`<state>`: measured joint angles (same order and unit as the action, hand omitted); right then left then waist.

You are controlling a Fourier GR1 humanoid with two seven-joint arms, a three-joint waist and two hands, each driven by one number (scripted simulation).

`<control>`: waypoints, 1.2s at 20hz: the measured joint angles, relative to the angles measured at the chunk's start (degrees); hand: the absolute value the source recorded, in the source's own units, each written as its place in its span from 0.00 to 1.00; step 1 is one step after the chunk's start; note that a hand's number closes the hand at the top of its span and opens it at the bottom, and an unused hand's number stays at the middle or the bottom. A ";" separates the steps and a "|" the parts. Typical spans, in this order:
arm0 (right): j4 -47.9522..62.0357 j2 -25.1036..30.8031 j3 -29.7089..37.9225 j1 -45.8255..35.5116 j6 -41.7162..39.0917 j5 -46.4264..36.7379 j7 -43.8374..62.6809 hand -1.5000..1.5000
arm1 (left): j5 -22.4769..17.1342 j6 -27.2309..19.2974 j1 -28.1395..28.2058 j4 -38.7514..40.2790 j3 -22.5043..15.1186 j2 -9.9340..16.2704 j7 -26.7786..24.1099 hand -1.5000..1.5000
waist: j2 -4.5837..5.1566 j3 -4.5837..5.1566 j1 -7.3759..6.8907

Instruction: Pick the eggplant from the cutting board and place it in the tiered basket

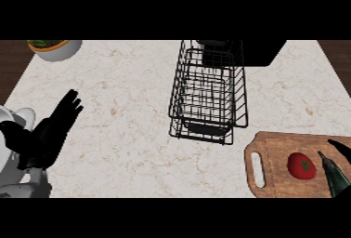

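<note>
A wooden cutting board (277, 148) lies at the lower right, with a handle slot on its left side. On it, at the view's right edge, lies a dark, long eggplant (334, 177) with its thin stem pointing up-left; the edge cuts part of it off. A black finger of my right hand (341, 147) shows just above the eggplant, apart from it; the rest of that hand is out of view. The black wire tiered basket (207, 93) stands in the middle of the counter, up-left of the board. My left hand (49, 132) rests open at the far left, fingers straight.
A red tomato (302, 166) sits on the board just left of the eggplant. A white bowl (56, 48) with greens stands at the back left. A black box (260, 52) stands behind the basket. Bare marble counter (123, 102) stretches between my left hand and the basket.
</note>
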<state>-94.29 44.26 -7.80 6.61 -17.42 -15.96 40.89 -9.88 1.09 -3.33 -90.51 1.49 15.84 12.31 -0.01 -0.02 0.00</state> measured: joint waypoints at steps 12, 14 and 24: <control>11.39 -5.94 2.65 -0.25 4.25 -14.64 -10.95 0.00 | 1.74 1.76 1.30 -2.31 1.36 -1.45 1.60 0.50 | -0.01 0.01 -0.05; 12.54 -6.46 3.26 -0.67 2.90 -15.35 -11.73 1.00 | 2.41 1.89 1.01 -1.15 1.32 -2.26 0.47 0.50 | 0.00 0.01 -0.02; 15.45 -6.07 2.36 -0.69 -2.23 -18.63 -17.94 1.00 | 3.54 2.40 0.11 0.33 2.05 -3.14 -0.40 0.50 | -0.33 0.61 -0.16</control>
<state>-78.84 38.19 -5.44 5.93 -19.65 -34.59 22.95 -6.34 3.49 -3.23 -90.18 3.54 12.70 11.91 -0.34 0.59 -0.16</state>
